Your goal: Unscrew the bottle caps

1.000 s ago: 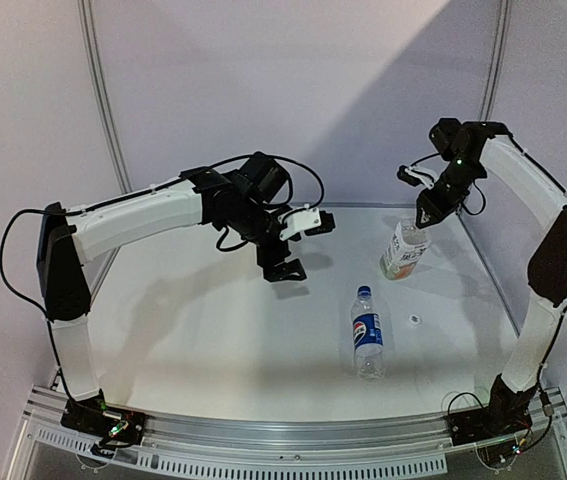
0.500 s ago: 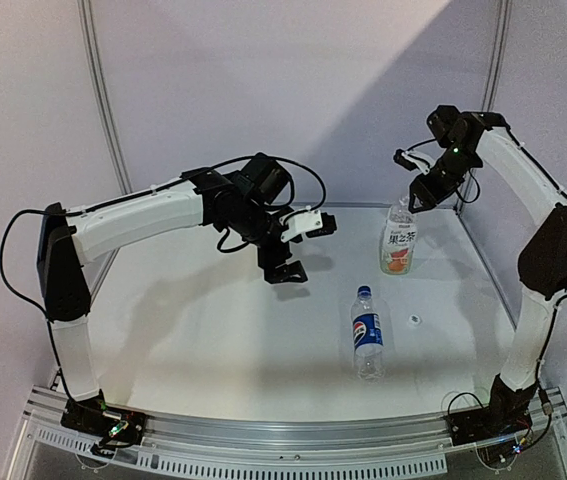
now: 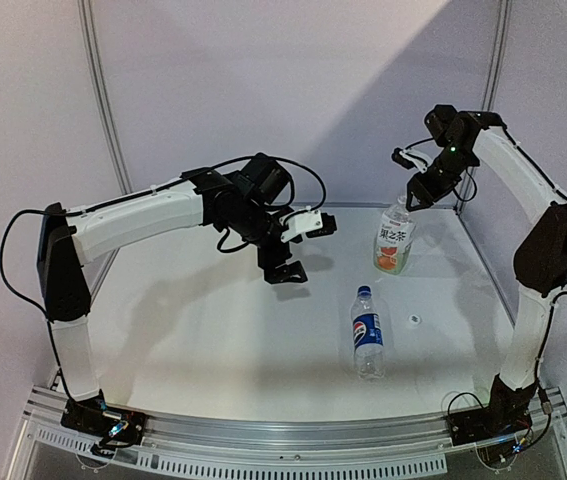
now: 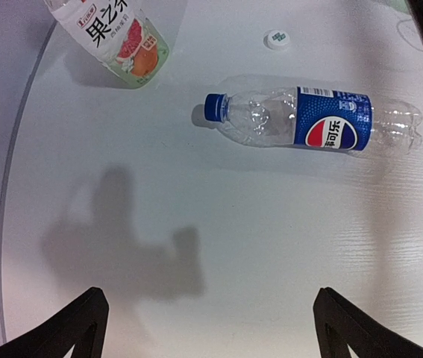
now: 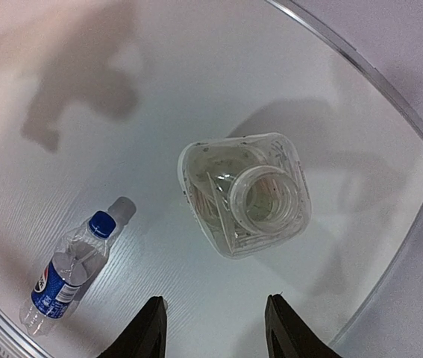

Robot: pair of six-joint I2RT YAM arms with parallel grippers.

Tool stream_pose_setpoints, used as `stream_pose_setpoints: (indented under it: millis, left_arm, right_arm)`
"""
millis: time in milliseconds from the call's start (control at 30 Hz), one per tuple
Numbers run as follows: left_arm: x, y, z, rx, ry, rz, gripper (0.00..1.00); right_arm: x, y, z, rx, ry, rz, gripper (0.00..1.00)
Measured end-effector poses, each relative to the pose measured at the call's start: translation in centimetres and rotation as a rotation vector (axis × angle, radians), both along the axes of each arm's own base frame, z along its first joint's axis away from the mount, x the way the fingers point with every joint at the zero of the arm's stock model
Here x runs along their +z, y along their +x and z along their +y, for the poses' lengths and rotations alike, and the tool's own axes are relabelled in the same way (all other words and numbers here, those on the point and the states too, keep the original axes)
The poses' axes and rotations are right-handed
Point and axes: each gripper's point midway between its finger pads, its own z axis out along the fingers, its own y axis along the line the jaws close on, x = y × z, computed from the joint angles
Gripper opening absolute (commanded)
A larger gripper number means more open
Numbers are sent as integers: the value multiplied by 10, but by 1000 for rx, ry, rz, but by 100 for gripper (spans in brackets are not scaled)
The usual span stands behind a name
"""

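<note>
The wider bottle [image 3: 394, 240] with the green-white-orange label stands at the back right, its mouth [image 5: 268, 197] open and uncapped. A white cap [image 3: 414, 320] lies loose on the table, also in the left wrist view as the white cap [image 4: 277, 39]. The slim Pepsi bottle [image 3: 367, 333] lies on its side with its blue cap [image 3: 364, 292] screwed on. My right gripper [image 3: 415, 196] hovers just above the wider bottle [image 5: 245, 195], open and holding nothing. My left gripper [image 3: 285, 270] hangs open over the table's middle left, well clear of the Pepsi bottle [image 4: 323, 123].
The white table [image 3: 213, 340] has a metal rim [image 5: 360, 71] curving close behind the wider bottle. Purple walls and upright poles [image 3: 103, 110] stand at the back. The arm bases sit on a rail [image 3: 283, 455] at the near edge.
My right gripper has opened and lifted off the wider bottle's neck. The bottle has swung from a lean to nearly upright and shifted slightly left. The left arm has barely moved.
</note>
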Motion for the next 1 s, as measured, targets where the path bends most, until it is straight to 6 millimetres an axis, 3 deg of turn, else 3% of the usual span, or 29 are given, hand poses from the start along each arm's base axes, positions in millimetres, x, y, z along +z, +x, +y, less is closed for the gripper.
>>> stream_pose_setpoints:
  millis: [133, 333, 400, 433, 467, 567, 700, 767, 900, 1000]
  left_arm:
    - [0, 1, 0, 3, 2, -2, 99]
    - [0, 6, 3, 37, 9, -16, 99]
    - [0, 9, 3, 52, 11, -24, 99]
    - [0, 10, 3, 60, 10, -26, 99]
    - [-1, 11, 4, 69, 10, -26, 99]
    - [-6, 13, 6, 91, 17, -23, 99]
    - [-14, 14, 9, 134, 15, 6, 99]
    - [-16, 15, 9, 167, 4, 27, 98]
    - [-8, 18, 0, 242, -39, 40, 98]
    - [3, 19, -24, 283, -102, 50, 98]
  right_arm:
    - [2, 0, 1, 2, 5, -5, 47]
    - [3, -1, 4, 12, 23, -1, 55]
    - [5, -3, 8, 23, 44, 1, 69]
    - [7, -7, 10, 37, 60, 3, 90]
    - [9, -12, 14, 56, 82, 8, 96]
    - [18, -37, 27, 146, 169, 14, 99]
    - [4, -110, 29, 218, 260, 111, 99]
    - [-2, -134, 25, 210, 283, 127, 99]
    - [-11, -138, 23, 135, 314, 99, 99]
    - [-17, -131, 23, 90, 326, 76, 99]
